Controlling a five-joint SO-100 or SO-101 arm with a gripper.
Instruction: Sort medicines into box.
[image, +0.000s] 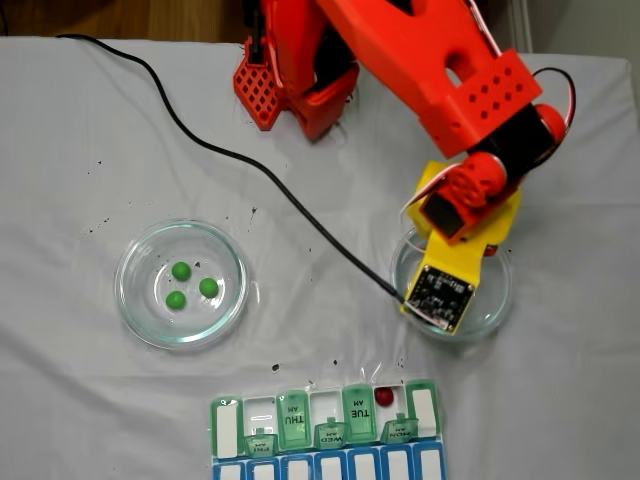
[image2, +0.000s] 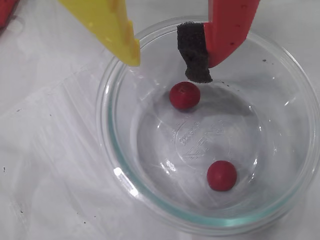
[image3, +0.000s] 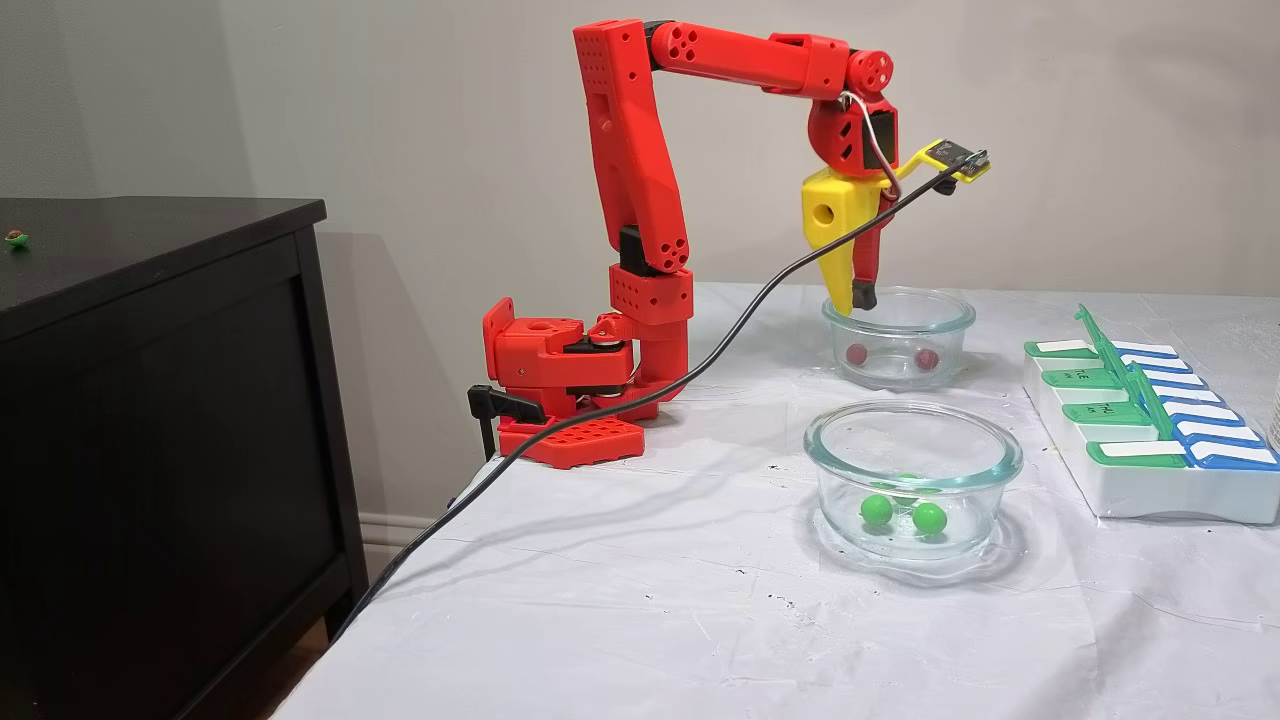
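Observation:
Two glossy red balls (image2: 184, 95) (image2: 221, 175) lie in a clear glass dish (image2: 112, 165). My gripper (image2: 167, 70) hangs open just above the dish's far rim, with its yellow finger (image2: 112, 27) and black-padded red finger (image2: 196, 52) empty. In a fixed view the gripper (image3: 855, 303) points down over that dish (image3: 958, 330). A third red ball (image: 384, 396) sits in an open compartment of the pill organiser (image: 293, 420), three of whose green lids stand raised. Three green balls (image: 180, 270) (image: 208, 287) (image: 175, 300) rest in the other dish (image: 122, 285).
A black cable (image: 250, 170) trails across the white cloth from the wrist camera to the table's far-left edge. The red arm base (image3: 560, 370) stands at the back. A black cabinet (image3: 150, 400) stands beside the table. The organiser (image3: 1150, 500) lies along the table's right side.

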